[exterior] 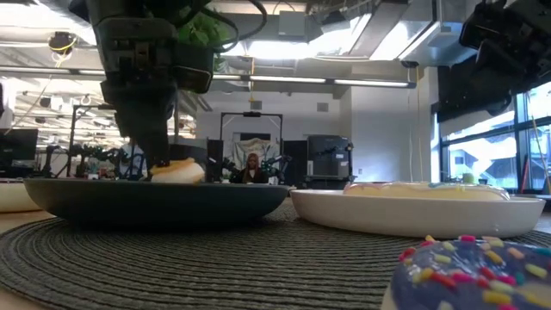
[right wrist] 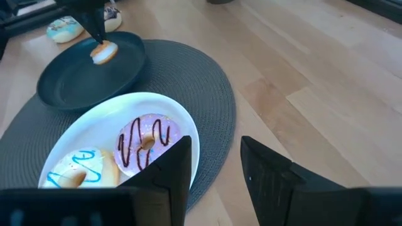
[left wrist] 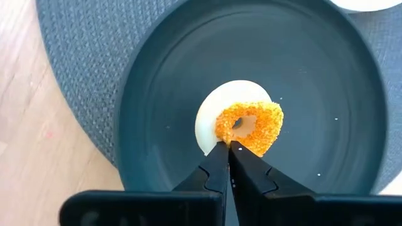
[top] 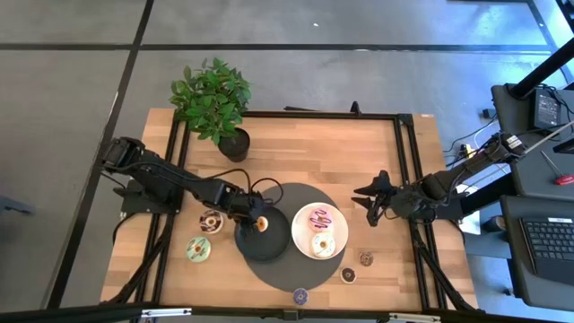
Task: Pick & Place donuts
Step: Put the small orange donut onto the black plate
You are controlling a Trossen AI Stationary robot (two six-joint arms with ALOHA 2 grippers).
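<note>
Pinching orange donut [left wrist: 250, 127] over dark plate [left wrist: 326, 94], left claw [left wrist: 227, 157]; right claw [right wrist: 217, 166] parted, empty.

Overhead, table-level, two wrist close-ups

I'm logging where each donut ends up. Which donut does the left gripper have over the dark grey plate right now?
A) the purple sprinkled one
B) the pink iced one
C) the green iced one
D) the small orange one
D: the left gripper is shut on the rim of the small orange donut, tilted over the dark grey plate.
</note>
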